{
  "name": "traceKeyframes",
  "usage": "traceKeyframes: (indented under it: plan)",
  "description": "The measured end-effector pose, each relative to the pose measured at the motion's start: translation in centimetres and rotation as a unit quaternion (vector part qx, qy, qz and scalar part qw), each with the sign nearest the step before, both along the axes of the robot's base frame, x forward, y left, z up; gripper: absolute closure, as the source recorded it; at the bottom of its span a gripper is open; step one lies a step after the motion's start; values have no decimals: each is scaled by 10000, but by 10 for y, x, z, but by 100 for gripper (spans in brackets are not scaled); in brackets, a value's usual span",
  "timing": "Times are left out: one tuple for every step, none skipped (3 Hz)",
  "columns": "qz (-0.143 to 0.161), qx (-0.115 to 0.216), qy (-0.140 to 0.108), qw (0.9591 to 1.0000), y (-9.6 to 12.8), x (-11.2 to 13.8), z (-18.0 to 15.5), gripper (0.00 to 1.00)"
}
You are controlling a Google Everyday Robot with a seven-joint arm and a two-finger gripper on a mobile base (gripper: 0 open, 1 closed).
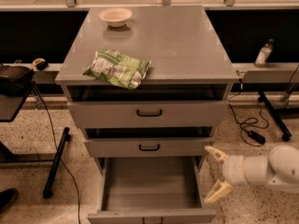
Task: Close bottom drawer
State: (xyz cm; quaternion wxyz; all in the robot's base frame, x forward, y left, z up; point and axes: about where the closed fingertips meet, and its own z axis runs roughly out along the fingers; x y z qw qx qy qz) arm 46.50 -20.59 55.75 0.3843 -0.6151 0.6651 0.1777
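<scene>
Gripper: the gripper (212, 173) is low at the right of the view, at the end of a white arm (275, 169) that comes in from the right edge, and points left toward the cabinet.
Fingers: the two pale fingers (214, 152) are spread wide, one above the other, with nothing between them.
Bottom drawer: the bottom drawer (149, 183) is pulled well out toward the camera, with its grey box bare inside and its front panel at the lower edge of the view.
Drawer to gripper: the drawer lies just left of the gripper. The fingertips are beside the drawer's right wall, outside the box, behind the front panel and below the middle drawer. Whether they touch the wall cannot be told.
Middle drawer: the middle drawer (117, 148), with a black handle, stands slightly out.
Top drawer: the top drawer (107, 114) also stands a little out, with a dark gap above it.
Cabinet: the grey cabinet (187, 41) has a flat top.
Bag: a green bag (117, 68) lies at the top's front left edge.
Bowl: a pale bowl (115, 17) sits at the back left.
Bottle: a bottle (263, 54) stands on a ledge to the right, well apart from the gripper.
Cable: a black cable (245, 125) lies on the floor right of the cabinet, above the arm.
</scene>
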Motion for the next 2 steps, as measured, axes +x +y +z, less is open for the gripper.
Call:
traceKeyframes:
  plan:
    - [185, -225, 265, 9992, -19, -11, -96, 0]
    - [490, -298, 510, 9971, -40, -23, -161, 0]
